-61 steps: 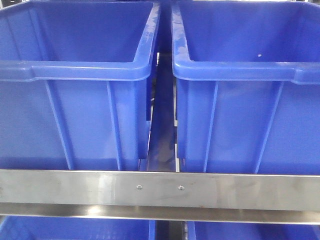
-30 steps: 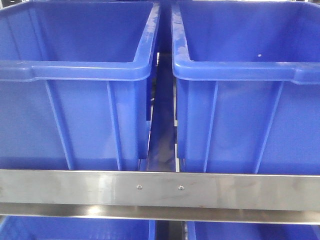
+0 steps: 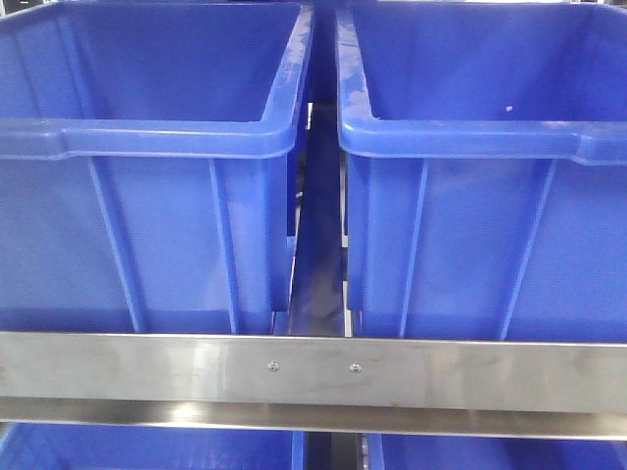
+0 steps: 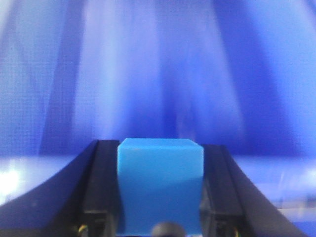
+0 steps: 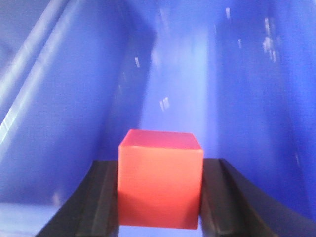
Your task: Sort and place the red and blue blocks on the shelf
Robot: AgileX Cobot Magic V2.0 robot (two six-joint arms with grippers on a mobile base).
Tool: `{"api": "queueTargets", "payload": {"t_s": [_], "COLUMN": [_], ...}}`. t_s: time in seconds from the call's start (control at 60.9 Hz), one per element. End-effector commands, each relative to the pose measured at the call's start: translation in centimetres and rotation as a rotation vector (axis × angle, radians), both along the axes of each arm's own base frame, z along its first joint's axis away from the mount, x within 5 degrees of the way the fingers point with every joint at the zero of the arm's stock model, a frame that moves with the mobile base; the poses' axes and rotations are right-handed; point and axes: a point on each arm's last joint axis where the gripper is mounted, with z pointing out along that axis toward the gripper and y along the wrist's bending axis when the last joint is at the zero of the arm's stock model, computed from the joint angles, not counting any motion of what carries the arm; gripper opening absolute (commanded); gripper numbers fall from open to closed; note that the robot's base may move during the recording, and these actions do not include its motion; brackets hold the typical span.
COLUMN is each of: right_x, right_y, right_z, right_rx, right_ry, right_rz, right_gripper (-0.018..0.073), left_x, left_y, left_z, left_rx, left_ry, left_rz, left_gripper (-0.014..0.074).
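From the front, two big blue bins (image 3: pixel 147 176) sat side by side behind the shelf (image 3: pixel 313 372) rail. On the left wrist view, the left hand (image 4: pixel 160 197) clamped the blue block (image 4: pixel 160 182) before blurred blue plastic. On the right wrist view, the right hand (image 5: pixel 160 197) clamped the red block (image 5: pixel 160 177) inside a blue bin (image 5: pixel 59 123).

No readable text or labels anywhere, though both wrist views are blurred.
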Motion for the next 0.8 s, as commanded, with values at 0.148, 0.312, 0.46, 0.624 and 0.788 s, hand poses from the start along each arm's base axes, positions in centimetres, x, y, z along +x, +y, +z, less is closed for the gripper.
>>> {"api": "queueTargets", "payload": {"t_s": [0.148, 0.312, 0.46, 0.624, 0.788], "right_x": [3.7, 8.3, 11.3, 12.9, 13.0], "right_y": [0.6, 1.6, 2.3, 2.7, 2.7], "right_z": [3.0, 3.3, 3.6, 3.5, 3.1], "right_rx": [0.042, 0.039, 0.037, 0.035, 0.016], "right_ry": [-0.209, -0.197, -0.201, -0.191, -0.173], "right_rz": [-0.018, -0.022, -0.024, -0.024, -0.019], "right_gripper": [0.0063, 0.0063, 0.0086, 0.0408, 0.0538], "left_x": [3.5, 9.2, 13.8, 16.7, 17.4], "left_y": [-0.9, -2.5, -3.9, -4.8, -5.0], "left_z": [5.2, 6.1, 6.0, 5.4, 4.5], "left_rx": [-0.049, -0.008, 0.002, 0.017, 0.026], "left_ry": [-0.206, -0.19, -0.156, -0.127, -0.092], "left_rz": [0.014, 0.011, 0.01, 0.008, 0.007], "left_gripper": [0.0125, 0.0125, 0.0131, 0.0329, 0.0631]}}
